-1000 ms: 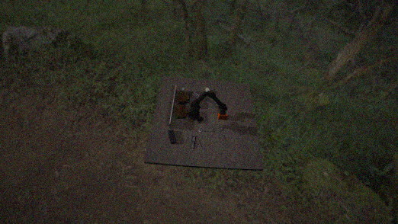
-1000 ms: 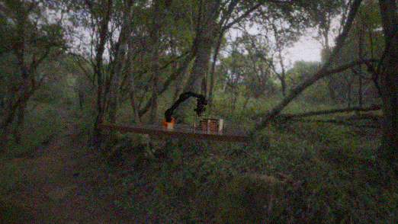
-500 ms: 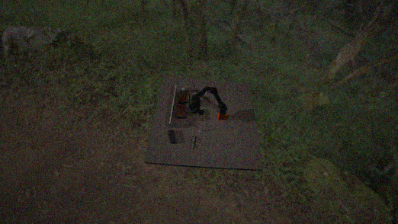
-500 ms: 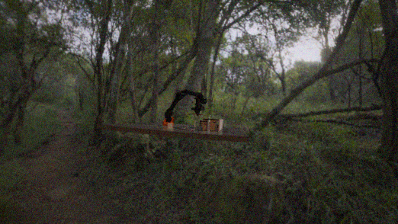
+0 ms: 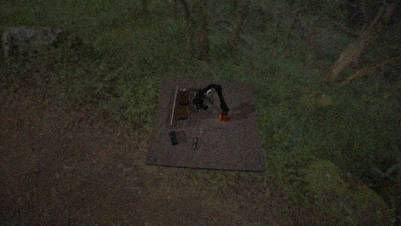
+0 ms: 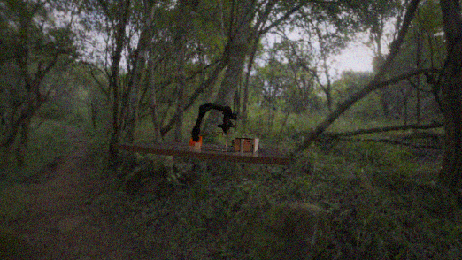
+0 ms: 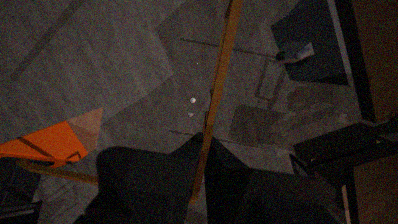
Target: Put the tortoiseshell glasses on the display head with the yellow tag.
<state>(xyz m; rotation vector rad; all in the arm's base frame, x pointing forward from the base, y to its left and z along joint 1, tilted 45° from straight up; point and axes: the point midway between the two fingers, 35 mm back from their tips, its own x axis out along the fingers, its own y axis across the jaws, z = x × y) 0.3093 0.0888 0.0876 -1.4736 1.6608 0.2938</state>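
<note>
My gripper (image 5: 203, 109) (image 6: 226, 133) (image 7: 204, 137) is shut on the tortoiseshell glasses (image 7: 220, 75), held above the table. Their long amber-brown bar crosses the wrist view between the fingertips; another amber piece of them shows at lower left. Two brown blocks (image 5: 184, 98) (image 6: 242, 145) stand close to the gripper and also show at the right edge of the wrist view; they may be the display heads. A dark blue shape (image 7: 310, 27) with a pale piece lies at upper right in the wrist view. It is too dark to make out the yellow tag, noses or ears.
The orange arm base (image 5: 224, 117) (image 6: 196, 141) (image 7: 42, 145) stands on the table (image 5: 230, 154). A long pale upright board (image 5: 173, 105) (image 6: 256, 145) is beyond the blocks. A black object (image 5: 173, 137) and a thin dark frame (image 5: 195, 143) lie near the front. A white item (image 5: 209, 92) is behind the arm.
</note>
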